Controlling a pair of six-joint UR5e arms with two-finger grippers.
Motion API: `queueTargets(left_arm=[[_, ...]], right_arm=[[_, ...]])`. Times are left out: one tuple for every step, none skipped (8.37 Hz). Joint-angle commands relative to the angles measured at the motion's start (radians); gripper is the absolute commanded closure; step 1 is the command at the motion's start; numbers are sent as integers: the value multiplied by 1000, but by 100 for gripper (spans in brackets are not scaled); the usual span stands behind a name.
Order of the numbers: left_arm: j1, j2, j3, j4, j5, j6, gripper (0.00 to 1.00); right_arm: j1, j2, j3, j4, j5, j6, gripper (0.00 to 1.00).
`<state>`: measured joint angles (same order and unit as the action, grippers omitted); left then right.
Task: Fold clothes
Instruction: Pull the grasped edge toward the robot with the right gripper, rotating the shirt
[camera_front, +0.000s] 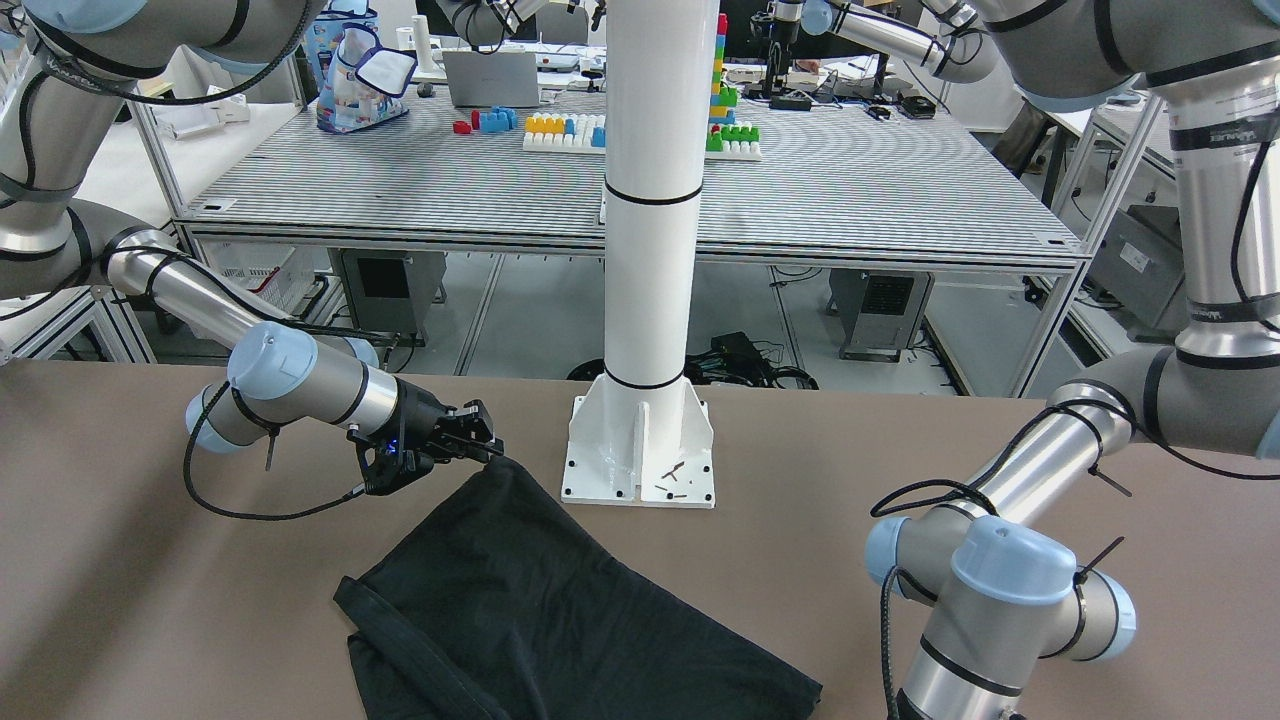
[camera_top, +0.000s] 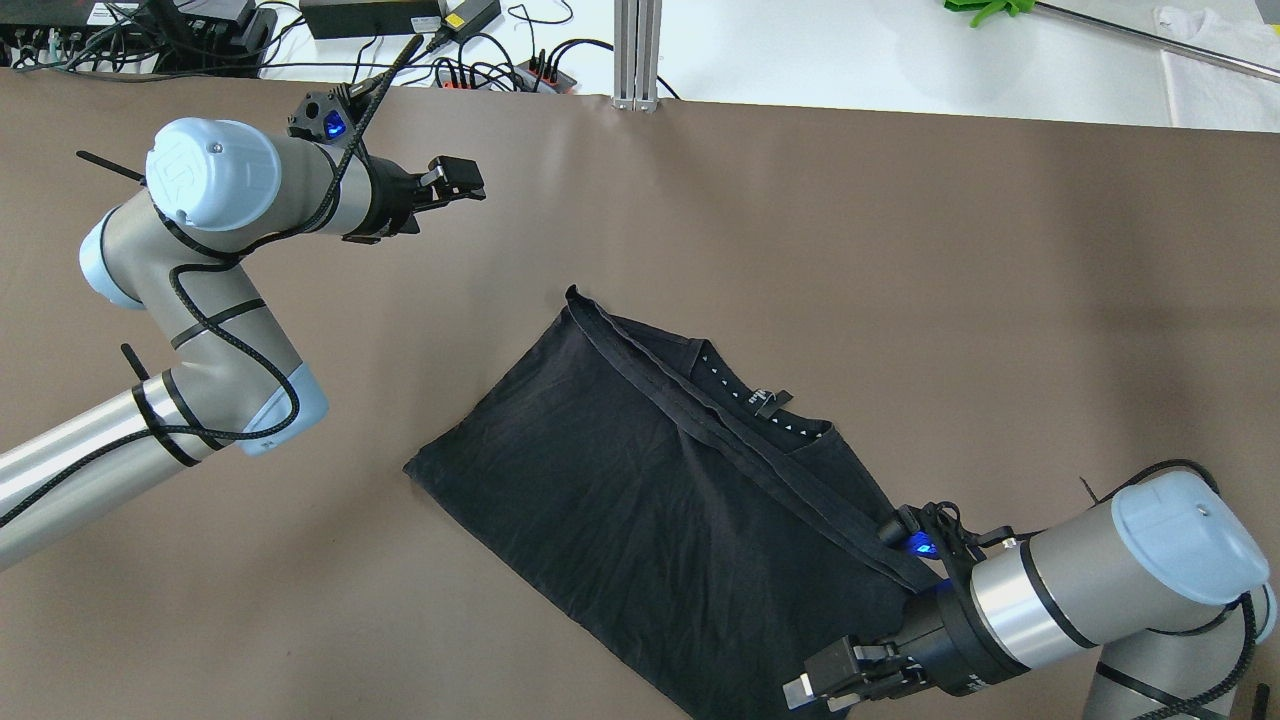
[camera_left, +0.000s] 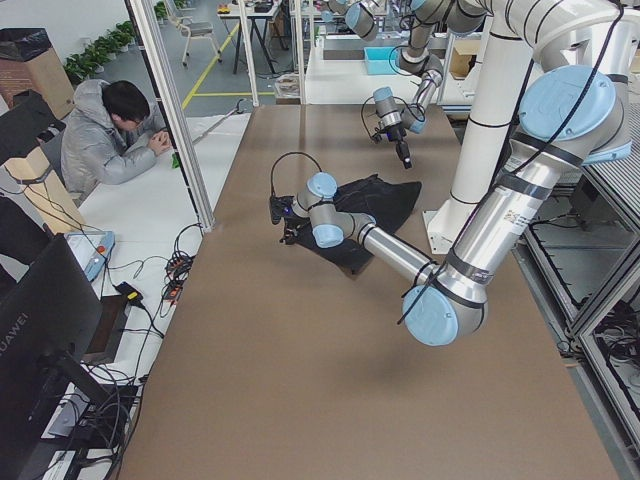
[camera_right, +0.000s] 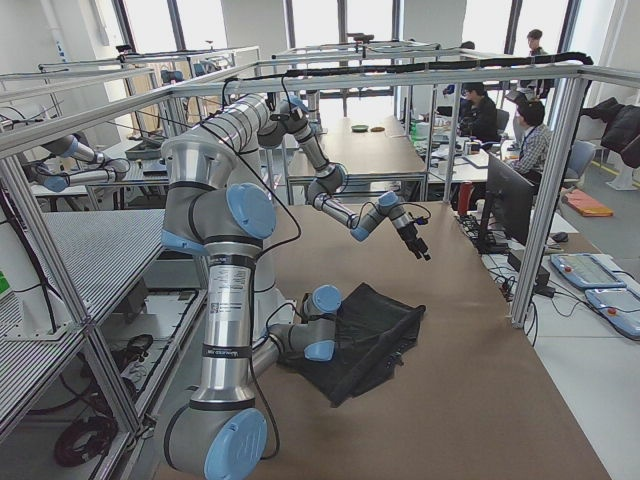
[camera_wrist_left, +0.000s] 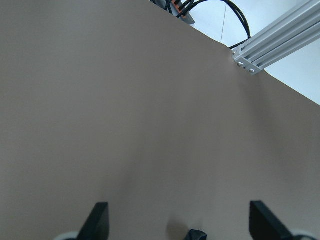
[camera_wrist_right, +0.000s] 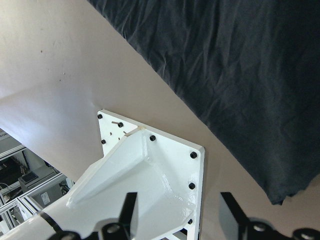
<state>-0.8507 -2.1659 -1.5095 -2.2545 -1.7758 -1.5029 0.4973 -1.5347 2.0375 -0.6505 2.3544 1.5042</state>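
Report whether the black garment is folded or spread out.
Folded over: in the overhead view the garment lies doubled, a hemmed edge crossing it diagonally and the collar label peeking out beyond.

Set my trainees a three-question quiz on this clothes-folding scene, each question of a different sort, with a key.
1. True or false: the left gripper is clamped on the black garment.
2. Which gripper is nearer the garment? A. the left gripper B. the right gripper C. both equally far
3. Fill in: the right wrist view shows the right gripper ___, with nothing between its jaws.

Key
1. False: it hangs open over bare table, well away from the garment.
2. B: it sits at the garment's corner.
3. open
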Motion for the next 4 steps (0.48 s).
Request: queueTargets(left_arm=[[4,4,-5,1,-8,-2,0],[2,9,-29,10,-40,-3,0],[4,52,-55,10,-81,-16,0],[19,122,-113,7,-83,-43,0]], right_arm=[[4,4,-13,8,-136,-6,5],[13,5,-13,-1,-214,-6,5],[20,5,-19,-6,-284,-6,6],[35,5,-20,-24,-334,-6,6]])
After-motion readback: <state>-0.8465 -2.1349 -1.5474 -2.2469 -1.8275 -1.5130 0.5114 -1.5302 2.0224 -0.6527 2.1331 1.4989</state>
